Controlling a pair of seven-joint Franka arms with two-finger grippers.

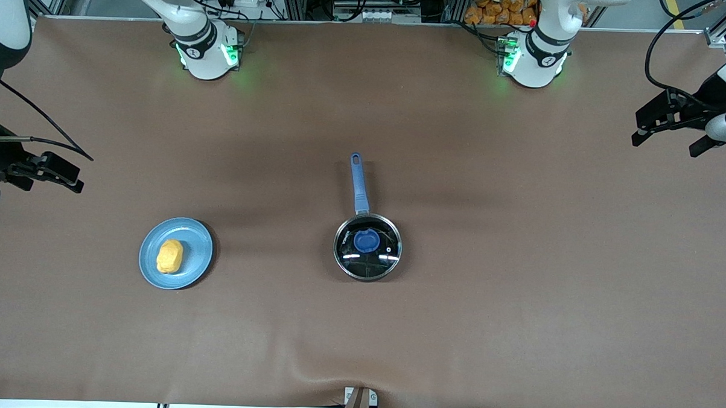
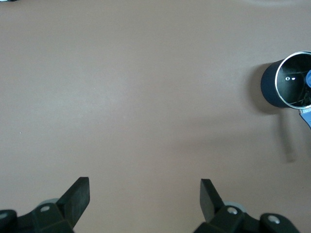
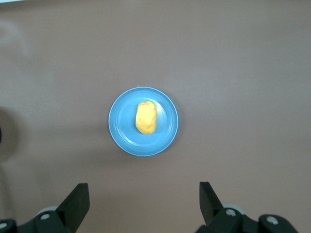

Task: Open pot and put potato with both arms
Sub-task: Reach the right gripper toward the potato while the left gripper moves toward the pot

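Note:
The black pot [image 1: 359, 186] stands in the middle of the table, its blue handle pointing toward the arms' bases. The glass lid [image 1: 367, 252] with a blue knob sits on it. The pot also shows at the edge of the left wrist view [image 2: 272, 85]. The yellow-orange potato [image 1: 170, 256] lies on a blue plate [image 1: 197, 252] toward the right arm's end; the right wrist view shows the potato [image 3: 146, 117] and the plate [image 3: 121, 131]. My left gripper [image 1: 664, 142] [image 2: 145, 189] is open and empty, up over the left arm's end. My right gripper [image 1: 53, 176] [image 3: 144, 191] is open and empty, up near the plate.
The brown cloth covers the whole table, with a small ridge near the front edge above a metal bracket [image 1: 359, 402]. The arm bases [image 1: 208, 53] [image 1: 534, 62] stand along the table's edge farthest from the front camera.

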